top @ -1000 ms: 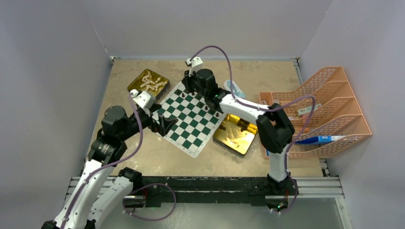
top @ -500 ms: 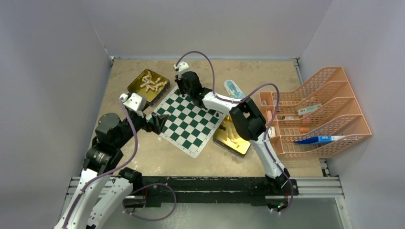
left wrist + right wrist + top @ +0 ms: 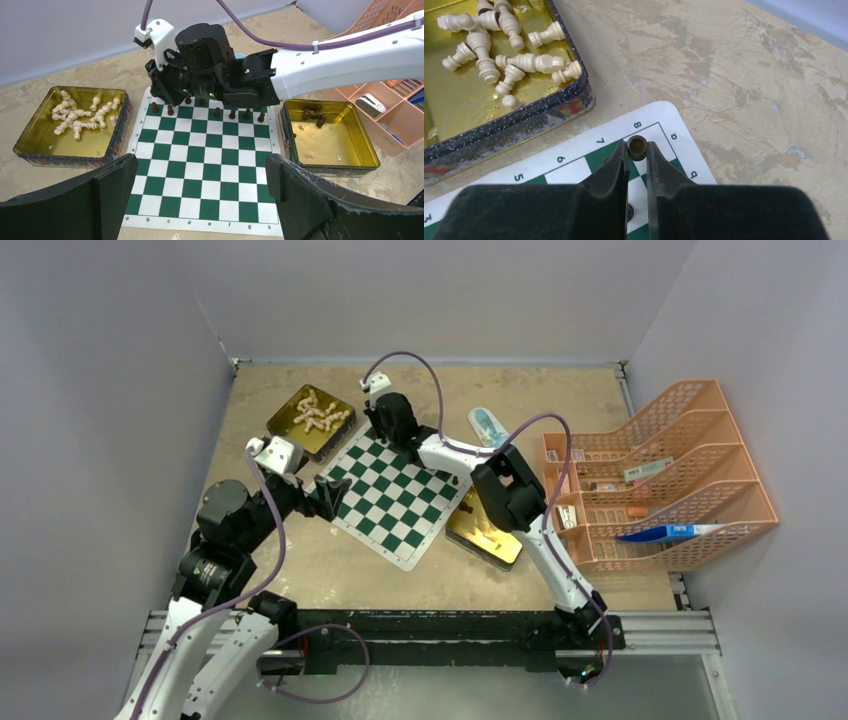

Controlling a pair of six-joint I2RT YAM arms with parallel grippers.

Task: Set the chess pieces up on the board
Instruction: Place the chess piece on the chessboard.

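Observation:
The green-and-white board (image 3: 395,498) lies at mid-table. My right gripper (image 3: 637,150) is shut on a dark brown chess piece (image 3: 637,147), held upright over the board's (image 3: 656,117) far-left corner square by the 8 mark. In the left wrist view, several dark pieces (image 3: 218,112) stand in a row along the board's (image 3: 200,165) far edge, right under the right gripper (image 3: 162,97). My left gripper (image 3: 200,185) hangs open and empty over the board's near edge. Cream-white pieces (image 3: 489,55) lie loose in a gold tin (image 3: 524,130).
The tin of white pieces (image 3: 312,418) sits left of the board. A second gold tin (image 3: 330,145) on the right holds a few dark pieces (image 3: 312,115). Orange stacked trays (image 3: 660,475) fill the right side. A small blue-white object (image 3: 487,425) lies behind the board.
My right arm has come down over the board's far-left corner, still carrying the dark piece. The left arm has drawn back slightly to the left.

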